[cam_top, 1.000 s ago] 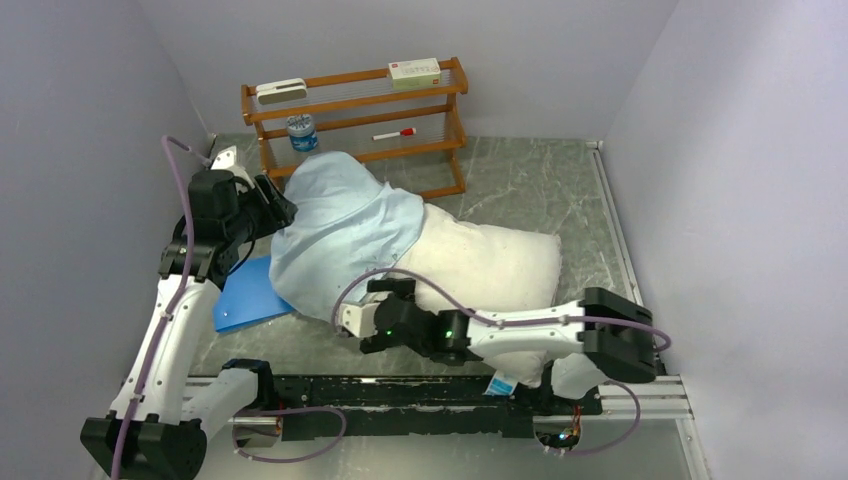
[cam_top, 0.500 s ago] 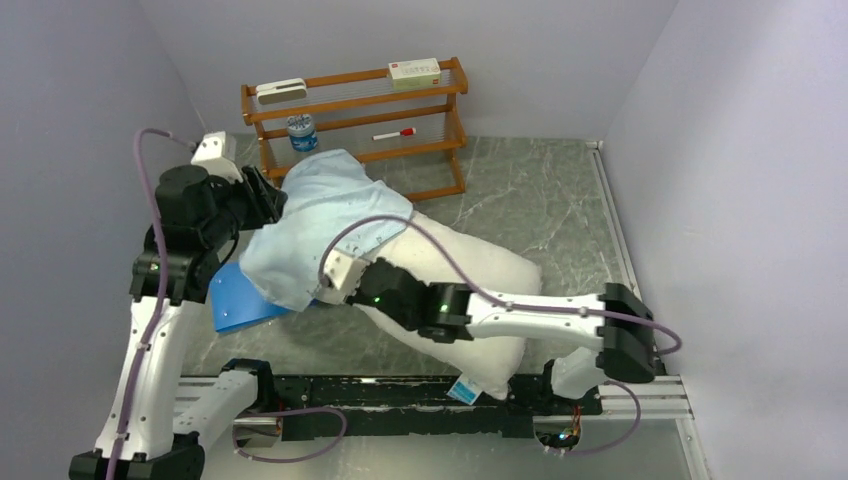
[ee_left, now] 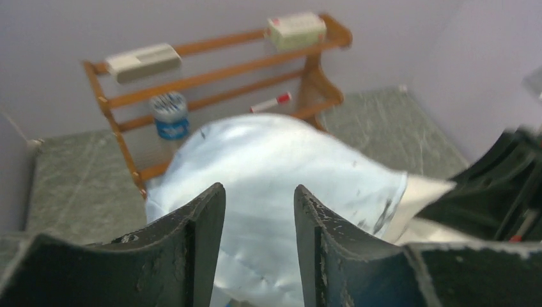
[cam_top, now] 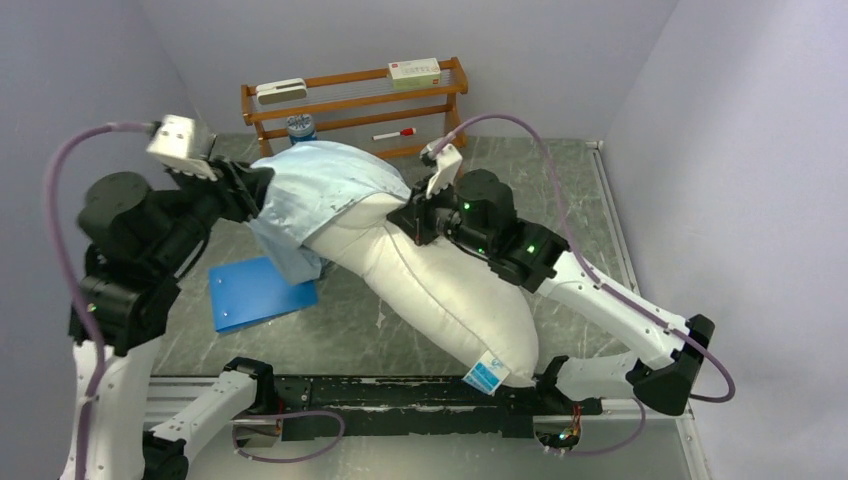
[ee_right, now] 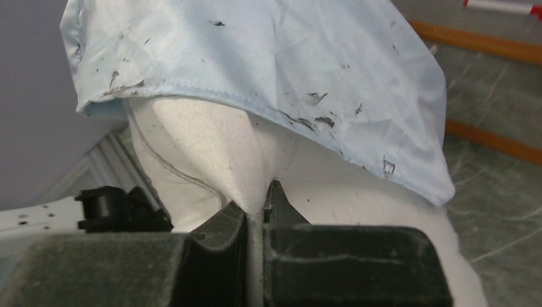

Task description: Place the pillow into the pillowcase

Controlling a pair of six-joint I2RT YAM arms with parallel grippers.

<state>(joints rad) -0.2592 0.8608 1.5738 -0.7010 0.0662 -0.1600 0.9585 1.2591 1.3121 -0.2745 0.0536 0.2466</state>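
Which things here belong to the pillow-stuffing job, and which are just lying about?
Job: plump white rectangular pillow; sky-blue wrinkly fabric pillowcase.
Lying about: flat stiff bright-blue rectangle; orange wooden rack; red-capped white marker; blue-labelled round jar.

Plump white fabric pillow [cam_top: 440, 290], far end inside wrinkly light-blue fabric pillowcase [cam_top: 320, 185], near end by the black metal rail [cam_top: 400, 395], brown wooden rack [cam_top: 350, 95] behind them, flat blue rectangular board [cam_top: 260, 295] on the grey stone-patterned table [cam_top: 560, 190] to their left.

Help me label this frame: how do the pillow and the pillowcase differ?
The pillow is white, plump and long; the pillowcase is light blue, thin and wrinkled. The pillowcase covers only the pillow's far end. The right gripper pinches the pillow, not the pillowcase. Both are soft fabric.
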